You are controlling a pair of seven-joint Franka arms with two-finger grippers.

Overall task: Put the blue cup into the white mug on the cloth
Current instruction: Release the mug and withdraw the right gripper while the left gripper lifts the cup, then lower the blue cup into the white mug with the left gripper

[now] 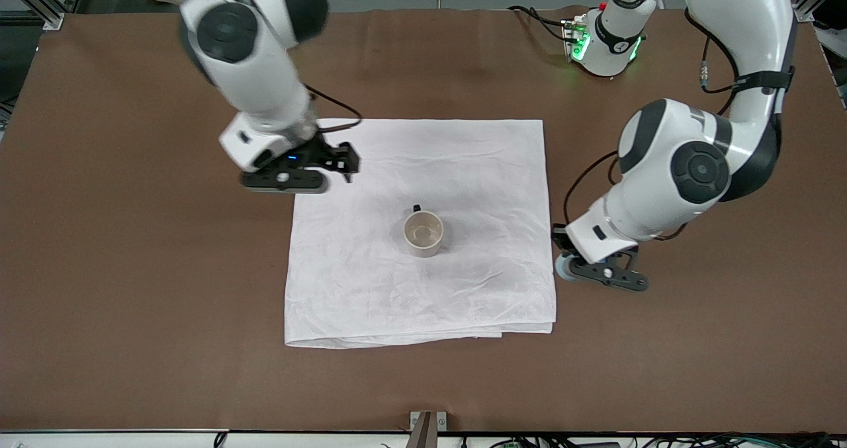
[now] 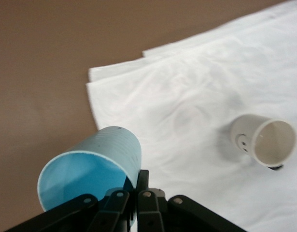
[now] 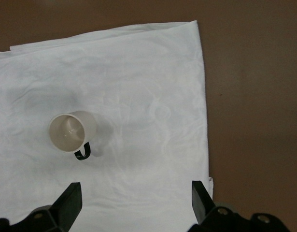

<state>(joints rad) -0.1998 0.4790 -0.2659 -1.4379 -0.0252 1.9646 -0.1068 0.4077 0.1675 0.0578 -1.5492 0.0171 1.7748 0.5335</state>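
Observation:
The white mug (image 1: 423, 233) stands upright and empty on the middle of the white cloth (image 1: 463, 170), its black handle toward the robots. It also shows in the left wrist view (image 2: 261, 140) and in the right wrist view (image 3: 71, 131). My left gripper (image 1: 570, 261) is shut on the rim wall of the blue cup (image 1: 562, 269) and holds it tilted well above the brown table, beside the cloth's edge at the left arm's end. The cup's open mouth shows at the lower left of the left wrist view (image 2: 85, 179), with the left gripper (image 2: 137, 186) pinching its wall. My right gripper (image 1: 349, 163) is open and empty over the cloth's corner at the right arm's end; it shows in the right wrist view (image 3: 136, 198).
The brown table (image 1: 132, 302) surrounds the cloth on all sides. The cloth (image 2: 196, 96) is folded double, with layered edges toward the front camera. The left arm's base (image 1: 605, 44) with green lights stands at the table's back edge.

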